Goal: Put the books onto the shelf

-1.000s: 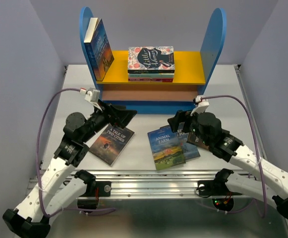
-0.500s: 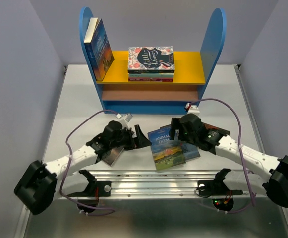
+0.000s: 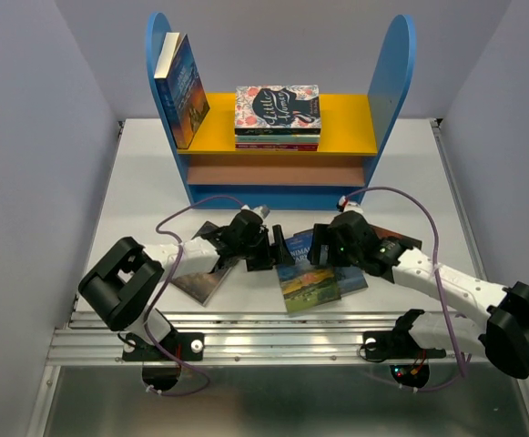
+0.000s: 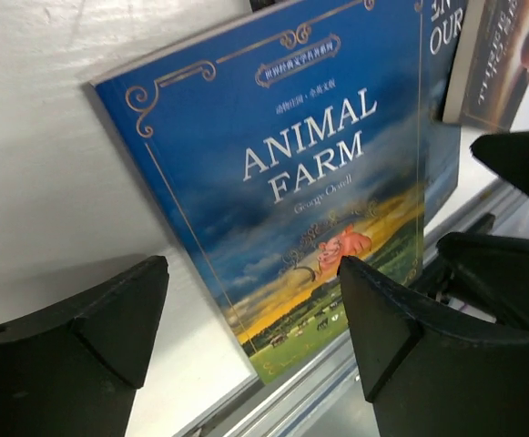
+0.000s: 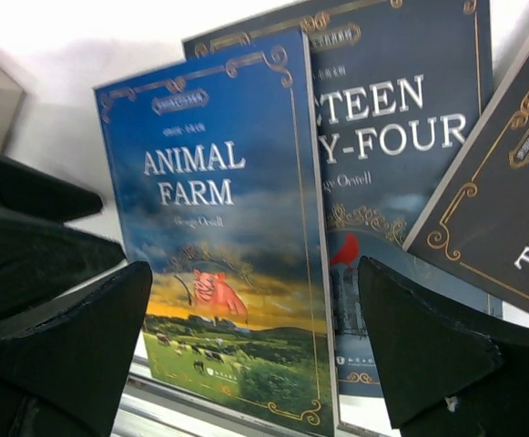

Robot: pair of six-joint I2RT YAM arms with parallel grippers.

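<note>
The books (image 3: pixel 319 269) mostly lie by the table's (image 3: pixel 137 182) near edge; one stands on the shelf (image 3: pixel 337 118), four remain. Your left gripper (image 4: pixel 255 273) and right gripper (image 5: pixel 255 273), both spread and empty, hover at Animal Farm (image 4: pixel 310 182).

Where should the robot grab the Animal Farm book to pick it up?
Probably by its left long edge, coming in from the left. Animal Farm lies flat and is thin. That edge sits on the bare table, while its right edge overlaps Nineteen Eighty-Four.
</note>
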